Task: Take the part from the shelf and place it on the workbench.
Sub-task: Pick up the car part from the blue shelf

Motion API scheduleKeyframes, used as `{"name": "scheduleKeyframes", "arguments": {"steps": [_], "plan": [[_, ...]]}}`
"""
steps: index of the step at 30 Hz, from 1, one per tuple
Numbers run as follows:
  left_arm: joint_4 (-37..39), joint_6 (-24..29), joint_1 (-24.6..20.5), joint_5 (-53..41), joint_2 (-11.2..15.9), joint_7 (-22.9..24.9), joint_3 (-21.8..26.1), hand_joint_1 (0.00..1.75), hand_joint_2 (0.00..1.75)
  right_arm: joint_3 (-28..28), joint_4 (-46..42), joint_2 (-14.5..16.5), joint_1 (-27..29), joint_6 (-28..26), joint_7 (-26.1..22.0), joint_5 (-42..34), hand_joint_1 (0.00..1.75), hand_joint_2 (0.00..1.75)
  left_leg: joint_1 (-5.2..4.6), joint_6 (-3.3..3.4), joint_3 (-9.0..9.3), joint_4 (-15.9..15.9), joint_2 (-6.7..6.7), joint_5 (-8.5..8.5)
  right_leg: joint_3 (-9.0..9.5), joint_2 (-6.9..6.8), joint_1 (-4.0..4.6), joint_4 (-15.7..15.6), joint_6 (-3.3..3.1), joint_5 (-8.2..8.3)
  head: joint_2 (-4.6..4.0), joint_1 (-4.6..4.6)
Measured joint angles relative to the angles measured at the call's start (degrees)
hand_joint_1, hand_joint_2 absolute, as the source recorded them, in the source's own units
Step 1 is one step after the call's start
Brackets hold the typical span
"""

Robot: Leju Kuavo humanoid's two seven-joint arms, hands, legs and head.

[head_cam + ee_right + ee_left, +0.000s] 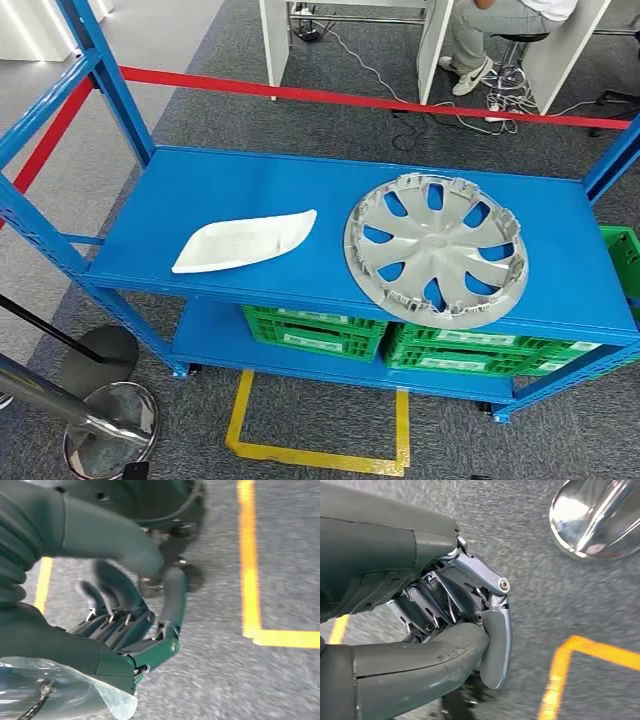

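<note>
From the head view I see the blue metal shelf (226,190) ahead of me, and on its top board lie the two parts: a white, flat, leaf-shaped plastic panel (245,241) and, well to its side, a round silver plastic wheel cover (435,249) with curved spokes, lying flat near the board's front edge. Neither part is in or near a hand of mine; both rest untouched on the shelf. Green slatted plastic crates (313,332) sit on the lower board under the parts, a red barrier tape (362,99) runs behind the shelf, a yellow taped outline (317,455) marks the grey carpet in front of it, and a seated person's leg and white shoe (472,75) show at a white desk beyond. From the left wrist view, my left hand (471,625) hangs over the carpet with its fingers (497,650) curled in against the thumb, nothing in them; a shiny chrome stanchion base (595,520) lies beyond the fingertips and yellow floor tape (561,675) lies near them. From the right wrist view, my right hand (132,610) is likewise over the carpet, its dark fingers (173,600) bent inward toward the thumb, holding nothing, though the picture is blurred; more yellow tape (249,565) lies beyond them.
</note>
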Motion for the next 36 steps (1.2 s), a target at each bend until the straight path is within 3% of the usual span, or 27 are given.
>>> {"name": "scheduleKeyframes", "arguments": {"steps": [1,5,15,19,23,36], "plan": [[0.1,0.0,-0.1,0.2,-0.1,-0.5,0.3,1.69,1.75,-0.2,0.1,0.0,-0.1,-0.1,-0.5,-0.1,0.0,1.75,0.0,0.0,0.0,0.0,0.0,0.0,0.0,0.0,0.0,0.0,0.0,0.0,0.0,0.0],[1.0,-0.1,-0.6,2.2,-0.7,-4.9,2.6,0.0,1.75,-1.9,0.9,0.2,-0.9,-1.4,-5.2,-1.0,0.0,1.75,0.0,0.0,0.0,0.0,0.0,0.0,-0.01,0.0,0.0,0.0,0.0,0.0,0.01,0.0],[-1.4,-2.6,-0.4,3.1,-0.8,-14.0,10.0,0.0,1.75,-5.5,0.7,0.3,-2.7,-6.9,-17.0,-0.1,0.0,1.75,0.0,0.0,0.0,0.0,0.0,0.0,0.01,-0.01,0.01,0.0,0.0,0.0,0.01,0.0],[-4.9,-3.2,-0.2,-0.1,-0.7,-14.5,14.1,0.0,0.0,-7.2,-0.6,0.5,-3.5,-9.1,-19.5,1.7,0.0,1.75,0.01,-0.01,0.0,0.0,0.0,0.01,0.02,0.0,0.01,0.0,0.0,0.0,0.01,0.01],[-10.3,-3.1,0.7,-3.9,-0.9,-14.7,17.4,0.0,1.75,-8.6,-1.8,0.7,-4.0,-10.9,-21.3,3.5,0.0,1.75,0.0,-0.01,0.01,0.0,0.0,0.01,0.0,0.0,0.01,0.0,0.0,0.0,0.01,0.0],[-36.4,4.0,3.9,-12.6,-2.4,-14.7,18.4,0.0,1.75,-11.5,-1.6,0.8,-4.6,-11.2,-19.6,6.1,0.0,1.75,0.0,-0.01,0.0,0.0,0.0,0.01,0.0,0.02,0.01,0.0,0.0,0.0,0.01,0.01]]}}
